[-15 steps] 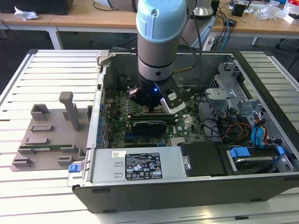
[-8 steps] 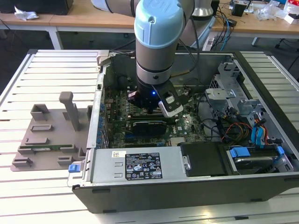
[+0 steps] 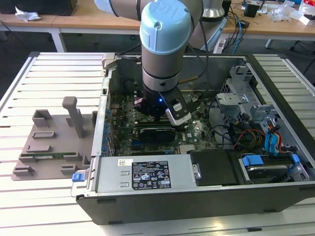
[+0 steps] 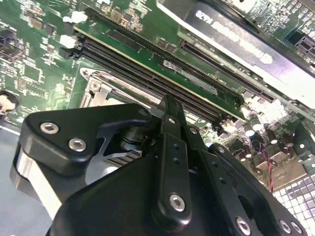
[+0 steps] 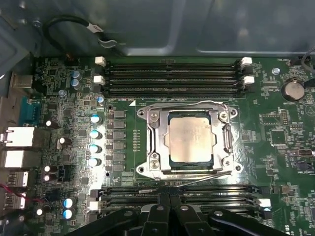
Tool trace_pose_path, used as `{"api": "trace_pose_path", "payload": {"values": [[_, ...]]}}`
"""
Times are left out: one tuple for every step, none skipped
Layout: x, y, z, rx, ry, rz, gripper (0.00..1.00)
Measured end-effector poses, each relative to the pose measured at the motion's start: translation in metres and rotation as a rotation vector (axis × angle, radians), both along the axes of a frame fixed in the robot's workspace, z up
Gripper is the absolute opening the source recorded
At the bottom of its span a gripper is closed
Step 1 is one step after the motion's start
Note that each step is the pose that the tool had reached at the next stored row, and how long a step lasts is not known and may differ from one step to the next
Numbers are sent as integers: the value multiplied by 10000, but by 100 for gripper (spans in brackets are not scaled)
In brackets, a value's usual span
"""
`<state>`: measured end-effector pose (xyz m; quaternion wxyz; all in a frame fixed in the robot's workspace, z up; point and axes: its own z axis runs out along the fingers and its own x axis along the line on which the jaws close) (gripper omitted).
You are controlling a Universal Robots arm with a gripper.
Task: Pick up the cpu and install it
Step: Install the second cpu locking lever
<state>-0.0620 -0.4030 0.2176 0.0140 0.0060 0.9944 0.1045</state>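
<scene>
The cpu [image 5: 191, 140], a tan-silver square with a thin dark green rim, lies flat inside the motherboard socket, ringed by the socket's metal frame [image 5: 153, 142]. In both wrist views my gripper [image 5: 170, 197] [image 4: 167, 102] hovers above the board beside the socket, over the memory slots. Its black fingers [image 5: 160, 212] are pressed together with nothing between them. In the exterior view the arm [image 3: 165, 44] reaches straight down into the open computer case [image 3: 197, 201].
Memory slots [image 5: 172, 76] run along both sides of the socket, and one long card [image 4: 231, 42] lies nearby. A grey plastic tray [image 3: 49, 142] sits outside the case at the exterior view's left. The power supply [image 3: 147, 174], drive cage [image 3: 246, 98] and cables [image 3: 246, 137] crowd the case.
</scene>
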Motion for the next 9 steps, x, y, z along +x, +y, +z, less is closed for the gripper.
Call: {"api": "trace_pose_path", "payload": {"values": [[-20,1,-14,0,1,0,11],[-44,3,-28,-1,1,0,11],[-63,7,-36,-1,1,-1,11],[-76,12,-40,-2,2,-1,11],[-91,20,-48,-2,2,0,11],[-107,29,-59,-1,0,0,11],[-137,45,-79,-2,1,-1,11],[-154,62,-95,-3,1,0,11],[-168,75,-108,-1,1,-1,11]]}}
